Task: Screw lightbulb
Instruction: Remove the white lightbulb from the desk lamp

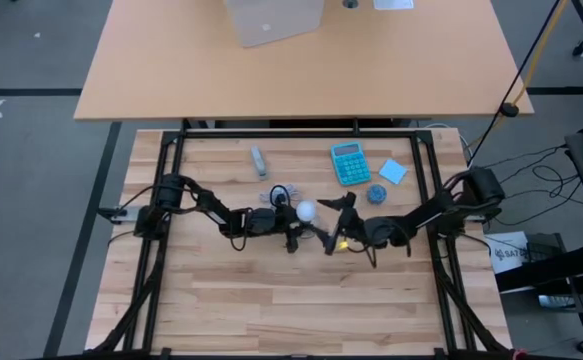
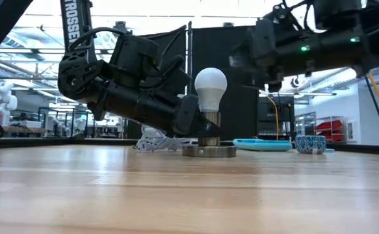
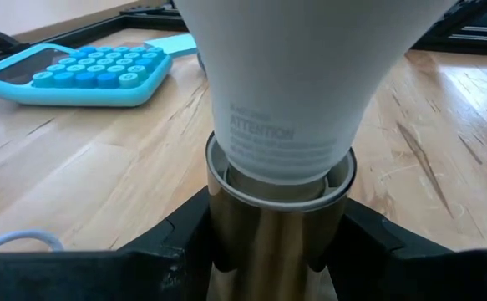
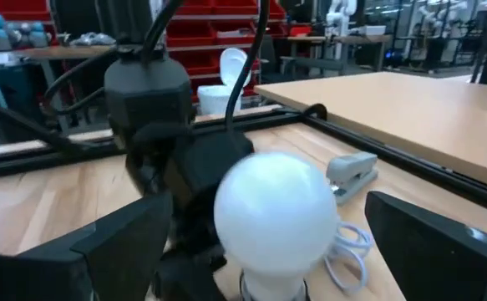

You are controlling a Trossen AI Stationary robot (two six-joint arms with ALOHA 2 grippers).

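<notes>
1. The wooden table (image 1: pixel 271 300) carries a lamp assembly at its middle, with the two arms meeting over it.
2. The left gripper (image 2: pixel 199 123) clasps the brass socket (image 3: pixel 272 242), steadying it.
3. The right gripper (image 4: pixel 268 251) stands spread wide about the bulb's head, gripping nothing.
4. The lightbulb (image 2: pixel 210 88) stands upright in the socket, seemingly nearly seated; how tightly threaded is unclear, so final turns may remain.

The lightbulb (image 2: pixel 210 88) is standing upright in the socket (image 2: pixel 209 138) at mid-counter (image 1: pixel 271 300), the left gripper (image 1: pixel 293 237) sitting around the socket, the right gripper (image 1: pixel 333 222) hanging just right of the bulb. The calculator (image 1: pixel 350 163) is lying behind them.
</notes>
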